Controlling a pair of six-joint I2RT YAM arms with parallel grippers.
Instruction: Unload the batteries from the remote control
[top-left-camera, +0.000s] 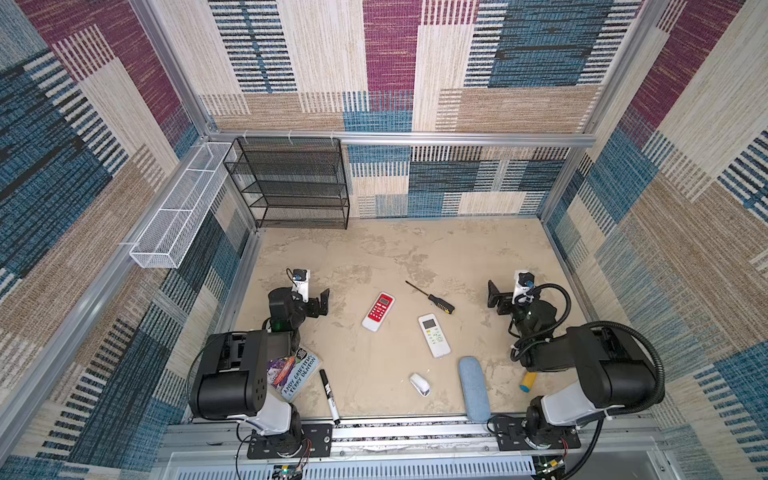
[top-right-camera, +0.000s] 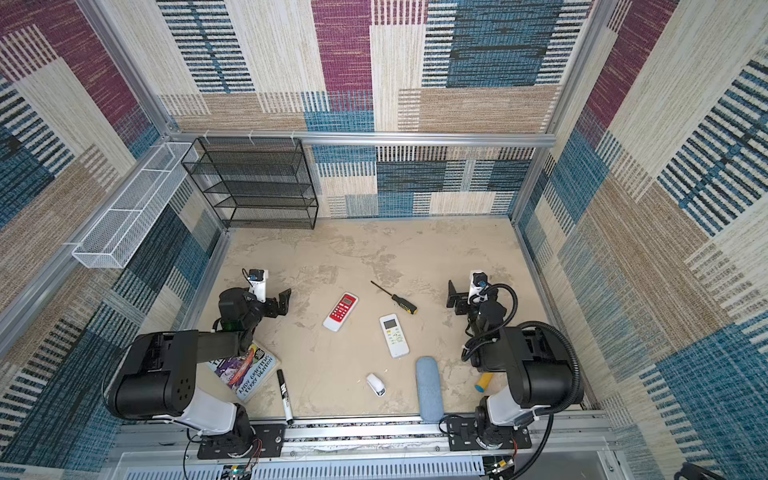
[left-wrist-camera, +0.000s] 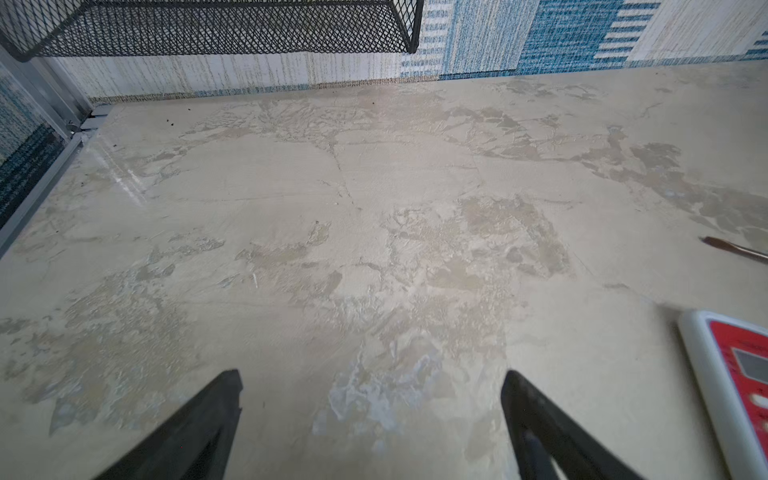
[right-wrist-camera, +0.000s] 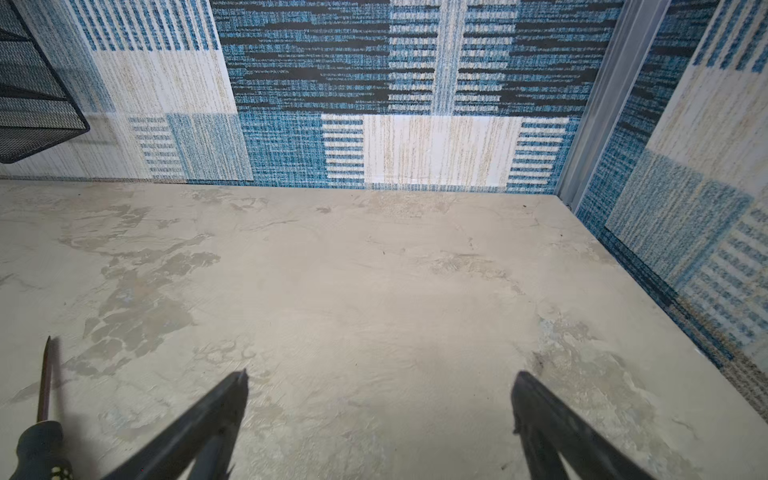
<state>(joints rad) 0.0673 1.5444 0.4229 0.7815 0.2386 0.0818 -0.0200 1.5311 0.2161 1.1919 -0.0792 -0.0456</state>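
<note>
Batteries: none in sight on the table (top-left-camera: 374, 249); judged to be shut inside 1 or both of the 2 remotes, which lie face up with backs and covers hidden.

Left gripper (top-left-camera: 321, 302): jaws wide apart, empty, low over bare table, near the red remote (top-left-camera: 378, 311).

Right gripper (top-left-camera: 496, 297): likewise spread and empty, near the screwdriver (top-left-camera: 430, 297), well apart from the white remote (top-left-camera: 434, 336).

Probably set 1 to each side to leave both remotes clear; screwdriver likely laid out for prising a cover.

Nearer the bases:
- book (top-left-camera: 295, 374) reading "ANDY GRIFFITHS TERRY DENTON"
- black marker (top-left-camera: 329, 397), lettering too small to read
- small white object (top-left-camera: 419, 384)
- blue-grey pad (top-left-camera: 473, 388)
- yellow tool with blue tip (top-left-camera: 528, 382), part-hidden by the right arm

No legible brand on either remote.
</note>
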